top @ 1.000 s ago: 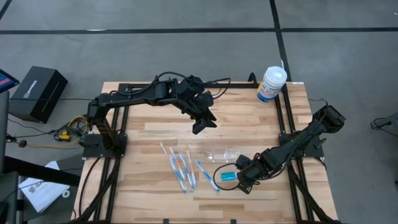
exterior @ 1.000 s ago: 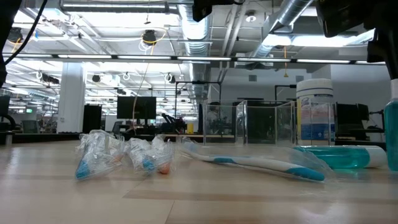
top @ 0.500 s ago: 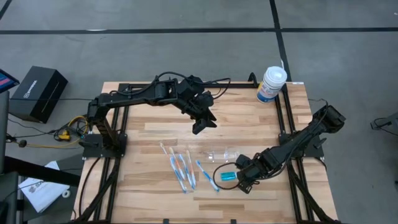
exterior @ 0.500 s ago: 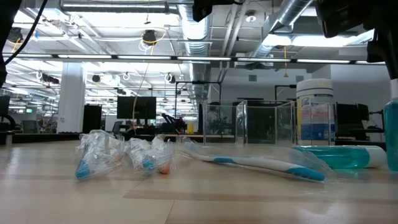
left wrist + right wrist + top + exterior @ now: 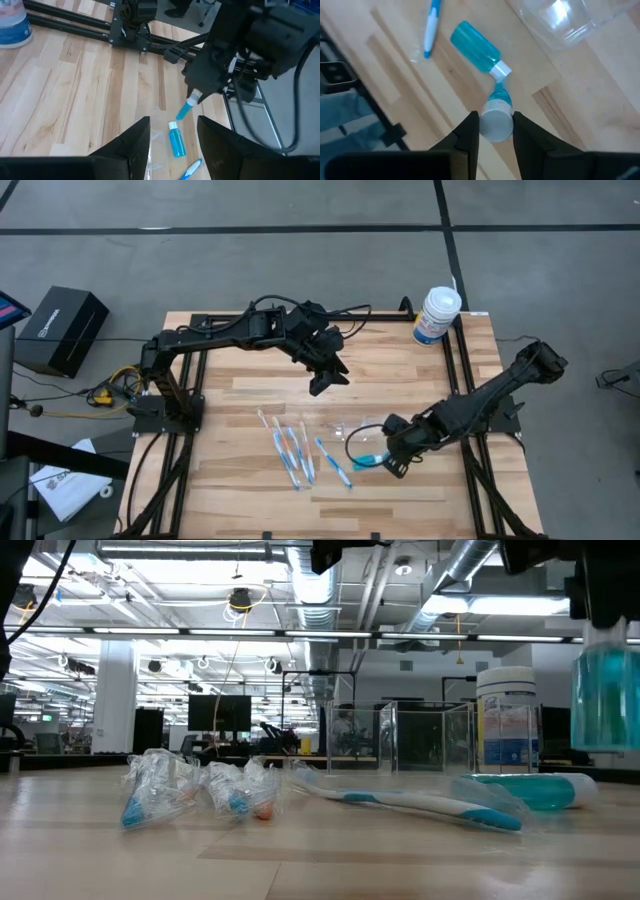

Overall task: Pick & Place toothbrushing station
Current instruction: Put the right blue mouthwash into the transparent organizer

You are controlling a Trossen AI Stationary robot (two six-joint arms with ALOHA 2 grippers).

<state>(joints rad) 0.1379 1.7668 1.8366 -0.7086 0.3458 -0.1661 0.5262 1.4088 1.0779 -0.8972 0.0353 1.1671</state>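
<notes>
Near edge of the pale wooden plank tabletop [image 5: 240, 490]: loose thin blue-and-white toothbrushes [image 5: 293, 452] in crinkled clear wrappers, fanned side by side.

Just right of them my right pincer [image 5: 495, 131] is clenched on a small blue-liquid bottle with a white cap [image 5: 497, 119], lifted clear of the wood; in the low view it hangs in the air at the right. A second small blue bottle [image 5: 476, 48] lies flat on the wood just beneath.

Behind these, mid-table, the toothbrushing station, a small clear plastic holder [image 5: 357, 426], lies on the tabletop, touched by neither pincer.

Farther back my left pincer [image 5: 328, 380] hovers above the centre, fingers [image 5: 131, 145] parted, nothing between them.

Far right corner: big white canister with blue label [image 5: 436, 315], upright.
</notes>
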